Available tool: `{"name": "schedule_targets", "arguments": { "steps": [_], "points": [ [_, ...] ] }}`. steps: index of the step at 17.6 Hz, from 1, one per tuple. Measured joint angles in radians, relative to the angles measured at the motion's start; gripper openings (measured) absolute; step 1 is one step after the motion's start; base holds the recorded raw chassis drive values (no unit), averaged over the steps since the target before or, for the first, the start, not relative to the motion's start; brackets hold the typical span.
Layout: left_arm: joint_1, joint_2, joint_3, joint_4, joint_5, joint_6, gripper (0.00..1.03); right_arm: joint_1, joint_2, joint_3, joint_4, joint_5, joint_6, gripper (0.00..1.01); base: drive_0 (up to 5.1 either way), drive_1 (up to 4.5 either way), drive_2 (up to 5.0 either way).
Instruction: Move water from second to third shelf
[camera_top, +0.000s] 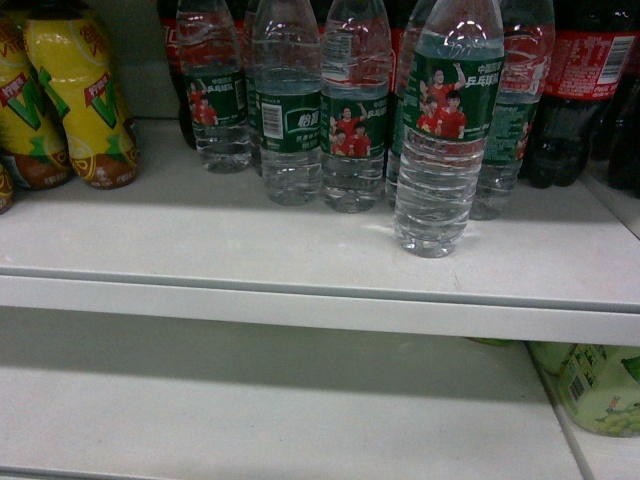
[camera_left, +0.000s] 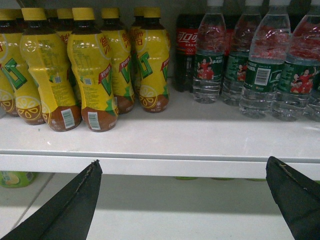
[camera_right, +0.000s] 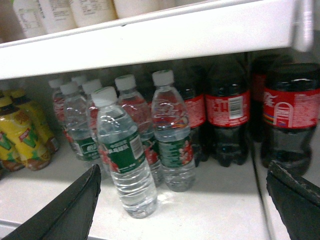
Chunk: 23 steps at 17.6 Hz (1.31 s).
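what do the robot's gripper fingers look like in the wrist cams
Only the fingers show. In the left wrist view, the left gripper has two dark, nearly black fingers shaped like tapering wedges with pointed tips and slightly rough, worn edges. In the right wrist view, the right gripper has the same dark wedge fingers. No cables or markings are visible, and the head view shows no arm.

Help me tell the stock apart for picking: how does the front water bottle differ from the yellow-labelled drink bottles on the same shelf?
The front water bottle is clear, with a green label showing people in red and a white cap; the yellow drink bottles hold dark liquid under a yellow wrap, with yellow caps. The water bottle stands alone ahead of its row; the yellow bottles stand grouped at the shelf's left. Both stand upright on the same white shelf.
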Motion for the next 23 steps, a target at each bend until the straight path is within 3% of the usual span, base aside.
{"name": "schedule_targets", "arguments": {
  "steps": [3, 6, 11, 13, 16, 18, 23],
  "points": [
    [0.000, 0.000, 0.000, 0.000, 0.000, 0.000, 0.98, 0.097, 0.164, 0.048, 0.082, 0.031, -0.016, 0.98, 0.0, 0.00, 0.0],
    [0.000, 0.000, 0.000, 0.000, 0.000, 0.000, 0.98, 0.178, 0.331, 0.063, 0.156, 0.059, -0.057, 0.98, 0.0, 0.00, 0.0],
    [0.000, 0.000, 0.000, 0.000, 0.000, 0.000, 0.98, 0.307, 0.642, 0.147, 0.252, 0.049, -0.093, 0.98, 0.0, 0.00, 0.0],
    [0.000, 0.000, 0.000, 0.000, 0.000, 0.000, 0.98, 0.334, 0.692, 0.198, 0.281, 0.039, -0.073, 0.98, 0.0, 0.00, 0.0],
    [0.000, 0.000, 0.000, 0.000, 0.000, 0.000, 0.98, 0.345, 0.769, 0.276, 0.270, 0.101, -0.042, 0.98, 0.0, 0.00, 0.0],
    [0.000, 0.000, 0.000, 0.000, 0.000, 0.000, 0.98, 0.347, 0.810, 0.321, 0.270, 0.151, -0.042, 0.98, 0.0, 0.00, 0.0],
    [0.000, 0.000, 0.000, 0.000, 0.000, 0.000, 0.98, 0.346, 0.872, 0.396, 0.257, 0.211, -0.042, 0.98, 0.0, 0.00, 0.0]
  ]
}}
